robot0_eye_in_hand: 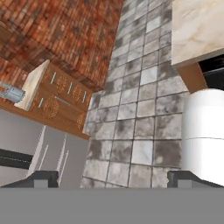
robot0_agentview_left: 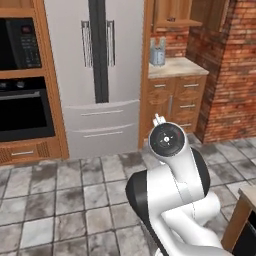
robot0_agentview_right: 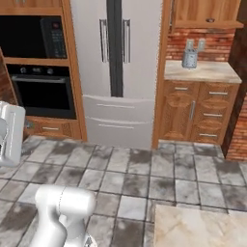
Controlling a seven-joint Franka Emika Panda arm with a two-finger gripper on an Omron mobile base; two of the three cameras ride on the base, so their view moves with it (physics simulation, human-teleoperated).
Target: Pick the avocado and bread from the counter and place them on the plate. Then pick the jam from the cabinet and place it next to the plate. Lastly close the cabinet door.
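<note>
Tiled floor [robot0_agentview_right: 144, 169] and fridge [robot0_agentview_right: 116, 62] face me; a beige counter [robot0_eye_in_hand: 197, 26] corner lies near the base, its plate unseen. My gripper [robot0_eye_in_hand: 112, 178] fingers stand spread, holding nothing. I judge avocado firm, bread soft: pinch both gently across their middles.

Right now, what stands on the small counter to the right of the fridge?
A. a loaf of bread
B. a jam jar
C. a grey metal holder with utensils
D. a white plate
C: a grey metal holder with utensils stands on the counter, beside the fridge.
</note>
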